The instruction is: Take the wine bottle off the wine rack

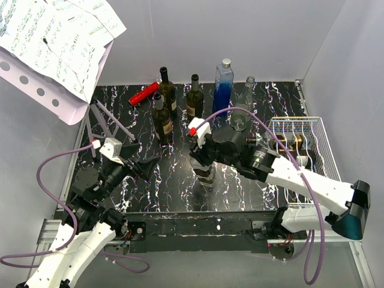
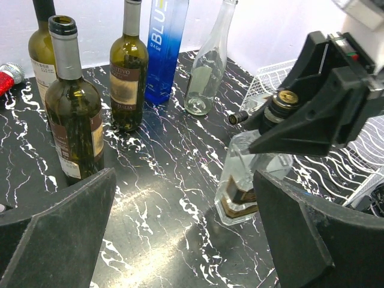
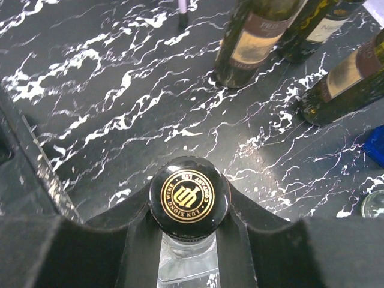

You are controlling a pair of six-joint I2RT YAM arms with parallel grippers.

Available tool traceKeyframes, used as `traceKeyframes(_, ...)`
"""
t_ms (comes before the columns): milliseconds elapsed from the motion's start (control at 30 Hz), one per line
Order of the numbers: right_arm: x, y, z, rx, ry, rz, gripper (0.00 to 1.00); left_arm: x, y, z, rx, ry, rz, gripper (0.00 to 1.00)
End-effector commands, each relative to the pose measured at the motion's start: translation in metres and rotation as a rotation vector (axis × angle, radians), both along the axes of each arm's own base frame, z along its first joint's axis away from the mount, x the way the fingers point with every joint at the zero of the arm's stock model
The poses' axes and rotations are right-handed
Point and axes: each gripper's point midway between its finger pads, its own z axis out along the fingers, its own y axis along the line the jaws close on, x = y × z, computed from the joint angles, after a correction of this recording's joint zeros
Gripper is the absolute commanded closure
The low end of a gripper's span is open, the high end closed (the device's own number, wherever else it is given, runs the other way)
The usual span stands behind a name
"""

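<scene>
- The 2 fingers of my right gripper (image 3: 189, 207) are closed tight on the neck of the wine bottle (image 2: 241, 180), just under its black cap (image 3: 189, 195) with the gold emblem.
- The wine bottle stands upright and out of the wine rack (image 1: 318, 135), near the middle of the table (image 1: 174, 187) and closer to the near edge than the far edge. I cannot tell whether its base rests on the marbled top or sits just above it.
- My left gripper (image 1: 144, 156) is spread wide with nothing between its 2 fingers. It sits toward the left edge and faces the wine bottle.
- Bare tabletop lies between my left fingers and the wine bottle, and it runs on along the near edge.
- The wine rack lies along the right edge, well apart from the wine bottle, with my right forearm reaching past its near-left corner. A second bottle (image 1: 289, 143) lies in it.
- Toward the far edge, 3 dark bottles (image 1: 162, 123) stand in a cluster; the closest is near my right gripper.
- A blue bottle (image 1: 222, 87) and a clear bottle (image 1: 243, 108) stand between that cluster and the wine rack.
- A red object (image 1: 144, 94) lies at the far edge, left of the dark bottles.
- Sheets of paper (image 1: 60, 42) overhang the far-left corner.
</scene>
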Motion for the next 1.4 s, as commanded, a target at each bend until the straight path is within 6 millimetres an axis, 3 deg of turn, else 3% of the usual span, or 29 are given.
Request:
traceKeyframes(0,0.035,0.03,0.072,0.278,-0.109,-0.128,0.99,0.002,0.007,0.001,0.005,-0.009,0.041,0.02)
traceKeyframes(100,0.046,0.046,0.082,0.347,-0.118,-0.147,0.99,0.005,0.021,0.005,-0.006,-0.027,0.118,0.02)
traceKeyframes(333,0.101,0.055,0.095,0.373,-0.177,-0.27,0.99,0.007,0.045,0.011,-0.031,-0.056,0.238,0.02)
traceKeyframes(600,0.169,0.046,0.099,0.385,-0.262,-0.383,0.99,0.006,0.047,0.013,-0.035,-0.062,0.247,0.02)
traceKeyframes(767,0.194,0.046,0.105,0.454,-0.281,-0.406,0.99,0.007,0.046,0.012,-0.03,-0.058,0.244,0.02)
traceKeyframes(1167,0.216,0.045,0.092,0.479,-0.298,-0.457,0.99,0.009,0.045,0.011,-0.026,-0.059,0.246,0.02)
traceKeyframes(1367,0.213,0.04,0.086,0.489,-0.265,-0.488,0.68,0.009,0.044,0.011,-0.024,-0.056,0.243,0.02)
